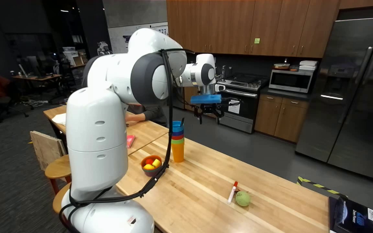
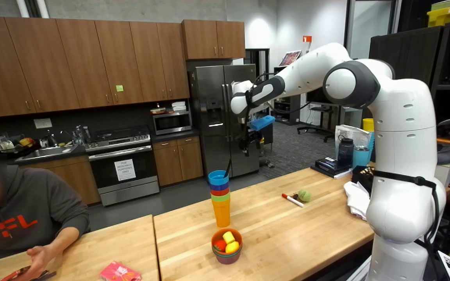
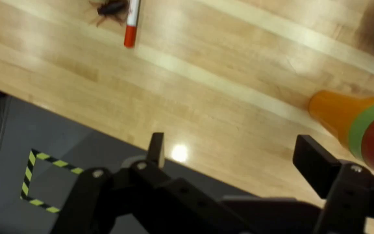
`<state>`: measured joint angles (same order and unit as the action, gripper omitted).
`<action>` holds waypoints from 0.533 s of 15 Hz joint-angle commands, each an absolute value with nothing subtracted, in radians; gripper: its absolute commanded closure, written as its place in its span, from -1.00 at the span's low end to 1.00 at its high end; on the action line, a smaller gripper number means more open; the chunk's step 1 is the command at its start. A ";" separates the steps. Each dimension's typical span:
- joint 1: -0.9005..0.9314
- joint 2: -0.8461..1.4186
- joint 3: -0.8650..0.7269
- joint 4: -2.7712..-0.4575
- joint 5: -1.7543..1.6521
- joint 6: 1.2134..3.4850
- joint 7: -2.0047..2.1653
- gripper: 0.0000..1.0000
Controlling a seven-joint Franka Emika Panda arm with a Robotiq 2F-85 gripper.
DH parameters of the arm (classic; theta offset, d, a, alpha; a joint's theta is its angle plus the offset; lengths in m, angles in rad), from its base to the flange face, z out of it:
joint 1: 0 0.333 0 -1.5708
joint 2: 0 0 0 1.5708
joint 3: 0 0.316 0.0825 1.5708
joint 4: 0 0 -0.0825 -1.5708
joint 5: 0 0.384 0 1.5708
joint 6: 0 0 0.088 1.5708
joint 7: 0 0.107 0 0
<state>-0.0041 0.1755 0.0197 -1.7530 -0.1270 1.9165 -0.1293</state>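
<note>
Two fingers stood wide, the hand empty; stacked cups near the surface's kitchen-side edge, I judged, needed clearance.

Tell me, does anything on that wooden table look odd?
Yes: a dark, insect-like thing lies on the table beside the red-capped marker and green ball. Its legs make it look like a cockroach, strange to find there; I cannot tell whether it is real or fake.
</note>
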 commanded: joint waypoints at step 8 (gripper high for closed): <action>0.000 0.176 0.025 -1.805 -0.074 2.304 -0.193 -1.00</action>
<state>-0.0025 0.1758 0.0276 -1.8069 -0.0747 2.3066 -0.1928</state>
